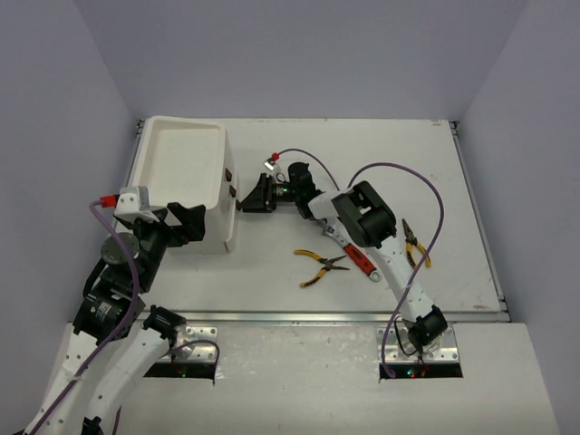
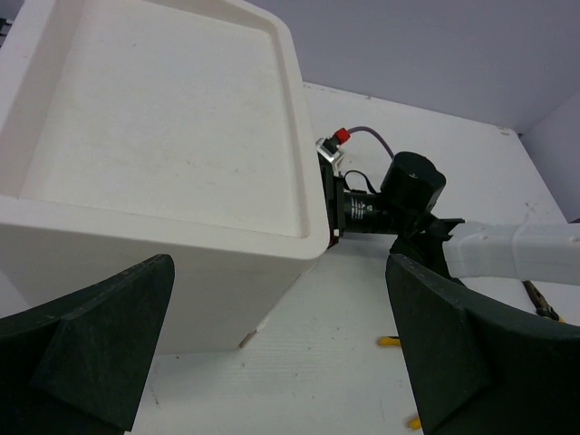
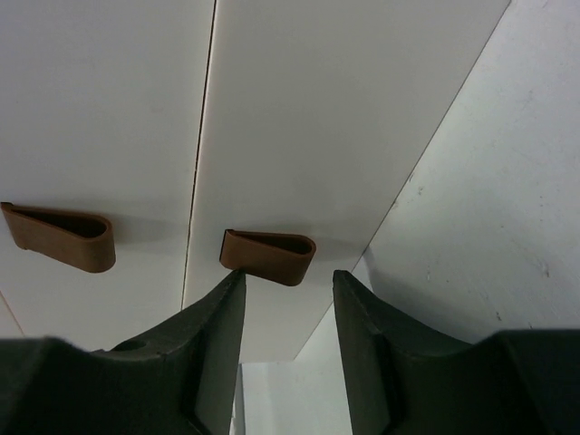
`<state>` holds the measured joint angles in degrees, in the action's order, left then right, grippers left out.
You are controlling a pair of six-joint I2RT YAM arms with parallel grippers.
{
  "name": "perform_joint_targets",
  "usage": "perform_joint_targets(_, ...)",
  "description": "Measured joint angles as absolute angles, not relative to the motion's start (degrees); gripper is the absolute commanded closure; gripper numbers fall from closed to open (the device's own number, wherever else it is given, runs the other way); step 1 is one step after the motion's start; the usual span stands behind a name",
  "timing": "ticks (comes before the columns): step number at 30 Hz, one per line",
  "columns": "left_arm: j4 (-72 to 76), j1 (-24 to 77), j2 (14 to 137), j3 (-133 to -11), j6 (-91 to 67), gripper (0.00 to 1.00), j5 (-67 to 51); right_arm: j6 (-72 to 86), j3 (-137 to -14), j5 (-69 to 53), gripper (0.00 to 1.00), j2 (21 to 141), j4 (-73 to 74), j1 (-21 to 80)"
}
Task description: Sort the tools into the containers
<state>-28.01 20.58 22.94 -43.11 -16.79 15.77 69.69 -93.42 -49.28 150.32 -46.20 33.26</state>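
So right now the right tool [image 1: 254, 195] is up close at the drawer side of the white box [image 1: 224, 168]. Its fingers [image 3: 208, 335] are only a narrow gap apart, with the tips just beside one dark-red knob [image 3: 268, 256], not clamped on it. The left tool [image 2: 281, 353] is spread wide at the box's near corner, holding nothing. The yellow-handled pliers [image 1: 319, 265] and red-handled wrench [image 1: 362, 263] lie on the table [image 1: 453, 181] by the right arm.

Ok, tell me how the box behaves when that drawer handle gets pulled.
The box looks tall, plastic and empty on top, so probably light: it may slide or tip toward the right gripper. The handle is small and smooth, so a grip could slip. The open left gripper nearby could brace it.
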Motion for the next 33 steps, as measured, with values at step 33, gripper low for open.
perform_joint_targets(33, -27.97, 20.58, 23.72, -43.07, -16.75, 0.00, 14.74, 68.48, -73.78, -48.37, 1.00, 137.85, -53.82, 29.96)
